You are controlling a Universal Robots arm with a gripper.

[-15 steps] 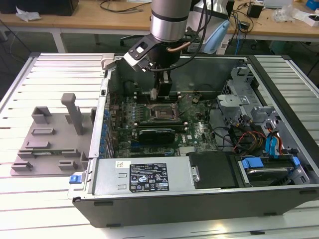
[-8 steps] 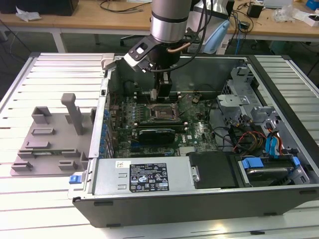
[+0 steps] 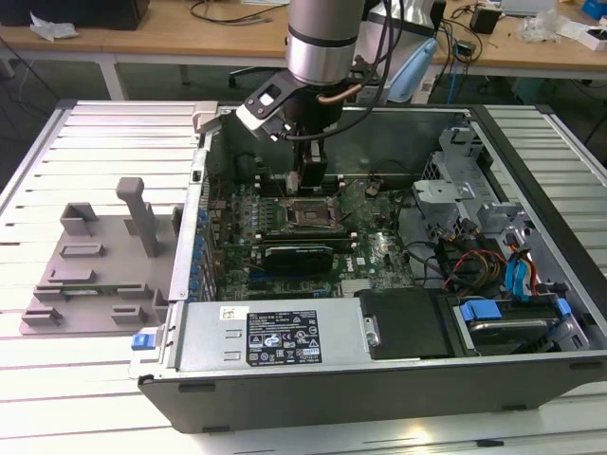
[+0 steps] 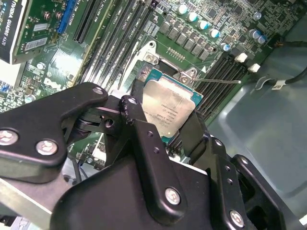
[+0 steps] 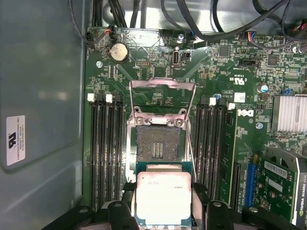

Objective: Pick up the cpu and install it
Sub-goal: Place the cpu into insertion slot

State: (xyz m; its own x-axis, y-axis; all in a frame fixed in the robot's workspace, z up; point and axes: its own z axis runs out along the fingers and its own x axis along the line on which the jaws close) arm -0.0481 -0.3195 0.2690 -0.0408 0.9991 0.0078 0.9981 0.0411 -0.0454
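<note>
The cpu (image 4: pixel 170 106) (image 5: pixel 164 197), a thin square chip with a silvery top, sits between the black fingers (image 4: pixel 138 128) of my gripper (image 4: pixel 168 125) (image 5: pixel 164 203), which is shut on its two opposite edges. In the exterior view the gripper (image 3: pixel 310 182) hangs inside the open computer case, just above the motherboard's socket (image 3: pixel 308 216). In the first wrist view the socket (image 5: pixel 157 143) lies open with its contact field bare and its metal load plate (image 5: pixel 163 93) swung up. The chip hovers beside the socket's edge, apart from it.
The case wall (image 3: pixel 194 204) rises on the exterior view's left. Memory slots (image 5: pixel 106 143) flank the socket and a graphics card (image 3: pixel 299 254) lies close in front of it. Cables and a drive cage (image 3: pixel 474 237) fill the right. A grey fixture tray (image 3: pixel 100 270) stands outside the case on the slatted table.
</note>
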